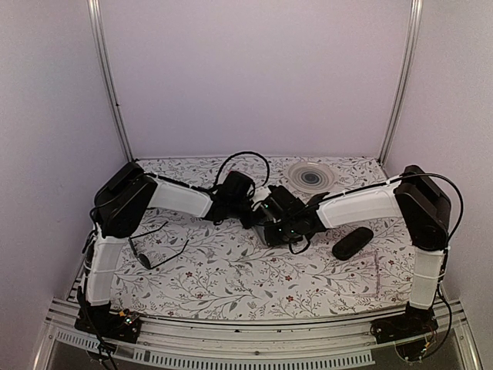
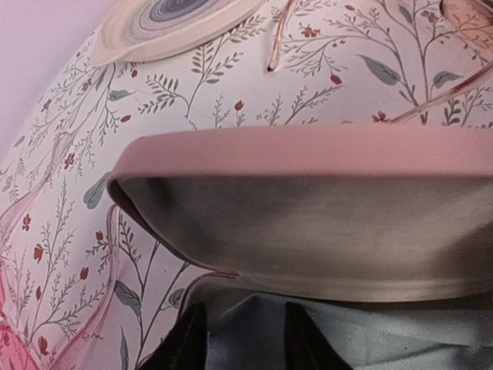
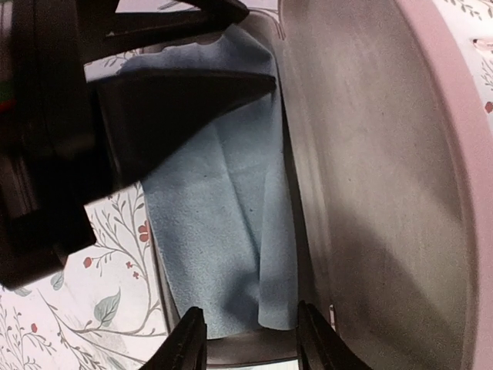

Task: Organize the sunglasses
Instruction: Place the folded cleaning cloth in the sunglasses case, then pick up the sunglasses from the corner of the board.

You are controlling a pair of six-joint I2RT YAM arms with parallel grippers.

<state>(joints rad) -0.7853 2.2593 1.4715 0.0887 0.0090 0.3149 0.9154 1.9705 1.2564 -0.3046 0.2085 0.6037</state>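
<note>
The sunglasses, thin black wire with dark round lenses, lie unfolded on the table at the left, beside the left arm's forearm and away from both grippers. Both grippers meet at the table's middle over an open glasses case, pink outside and grey inside. A blue cloth lies in its lower half. My left gripper is open, its black fingers apart over the cloth. My right gripper is open too, hovering over the cloth's near end and holding nothing. In the top view the left gripper and right gripper nearly touch.
A black oval hard case lies shut to the right under the right forearm. A round plate with dark rings sits at the back. Pale pink clear glasses lie just beyond the open case's lid. Walls enclose three sides.
</note>
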